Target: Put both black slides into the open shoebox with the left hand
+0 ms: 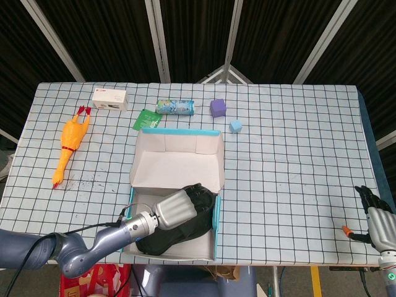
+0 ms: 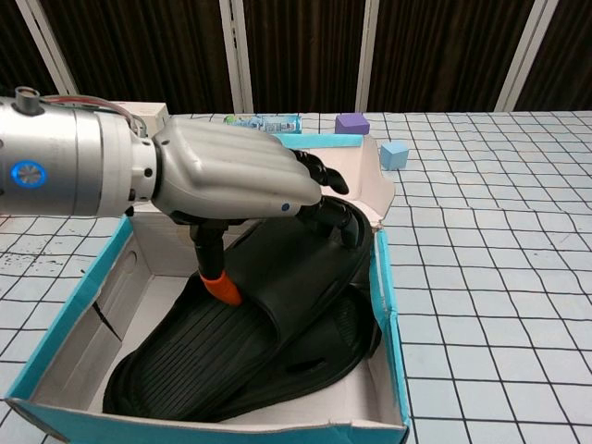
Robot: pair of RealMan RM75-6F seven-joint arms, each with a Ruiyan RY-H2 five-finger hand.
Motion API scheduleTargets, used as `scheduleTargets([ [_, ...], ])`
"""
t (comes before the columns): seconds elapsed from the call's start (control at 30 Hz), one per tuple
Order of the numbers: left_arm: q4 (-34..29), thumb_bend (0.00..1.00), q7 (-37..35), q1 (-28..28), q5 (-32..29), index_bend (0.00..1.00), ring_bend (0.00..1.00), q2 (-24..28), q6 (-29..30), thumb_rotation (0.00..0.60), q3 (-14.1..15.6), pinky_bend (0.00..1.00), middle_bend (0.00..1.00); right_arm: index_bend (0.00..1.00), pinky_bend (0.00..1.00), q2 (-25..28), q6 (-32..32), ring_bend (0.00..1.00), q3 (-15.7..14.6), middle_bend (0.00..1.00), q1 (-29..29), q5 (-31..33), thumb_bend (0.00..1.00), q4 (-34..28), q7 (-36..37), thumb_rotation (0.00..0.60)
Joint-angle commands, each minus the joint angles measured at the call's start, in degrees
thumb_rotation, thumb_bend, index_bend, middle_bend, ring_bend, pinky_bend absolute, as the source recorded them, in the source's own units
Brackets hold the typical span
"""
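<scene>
- The left hand (image 2: 236, 180) is clamped on the upper black rubber slide (image 2: 268, 277): its fingers curl over the toe end and the orange-tipped thumb presses against the ribbed sole side.
- That slide lies tilted inside the open white shoebox with the blue rim (image 2: 387, 277), toe raised toward the far wall, heel low near the front. The shoebox sits at the bench's near edge, left of centre.
- The second black rubber slide (image 2: 347, 328) already lies flat on the box floor beneath it, so the task looks close to done.
- To finish well, lower the toe until the upper slide rests on the lower one, then part the fingers and thumb only once its weight is carried.
- Keep the toe inside the right-hand blue wall, which it stands just beside; a snag there could tip the slide over the rim or drag the light cardboard.
- Draw the hand straight up and back, so the thumb does not hook the strap.
- The head view hides the contact under the hand, so whether the upper slide already touches the lower one near the toe is probably yes, though I cannot tell for sure.
- The right hand (image 1: 377, 213) holds nothing and hangs at the bench's near right corner, fingers loosely spread, well apart from the work.
</scene>
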Motion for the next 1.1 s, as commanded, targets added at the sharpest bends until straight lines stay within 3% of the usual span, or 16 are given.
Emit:
scheduleTargets([
  [0.03,1.3,0.52,-1.1,0.4,0.5,0.18,0.01,-1.4,-0.3,0.6,0.5,0.11,0.39,0.0,0.13,0.1,-0.3,0.1,0.2,0.02,0.2,0.3,0.25,0.0,0.0,0.6],
  [0.33,5.7,0.53,-6.1,2.3,6.5,0.19,0.02,-5.4,0.5,0.6,1.0,0.21,0.39,0.0,0.13,0.1,-0.3,0.1,0.0,0.02,0.2,0.4,0.24,-0.1,-0.2,0.6],
  [0.97,18.5,0.53,-10.0,6.3,24.0,0.2,0.03,-12.9,6.9,0.6,4.0,0.21,0.4,0.0,0.13,-0.2,-0.3,0.1,-0.1,0.02,0.0,0.6,0.25,-0.1,-0.6,0.6],
  [1.1,19.9,0.48,-11.1,7.0,26.4,0.18,0.03,-13.7,7.9,0.6,4.3,0.2,0.36,0.0,0.13,-0.1,-0.2,0.1,-0.1,0.02,0.0,0.6,0.25,-0.3,-0.7,0.6],
])
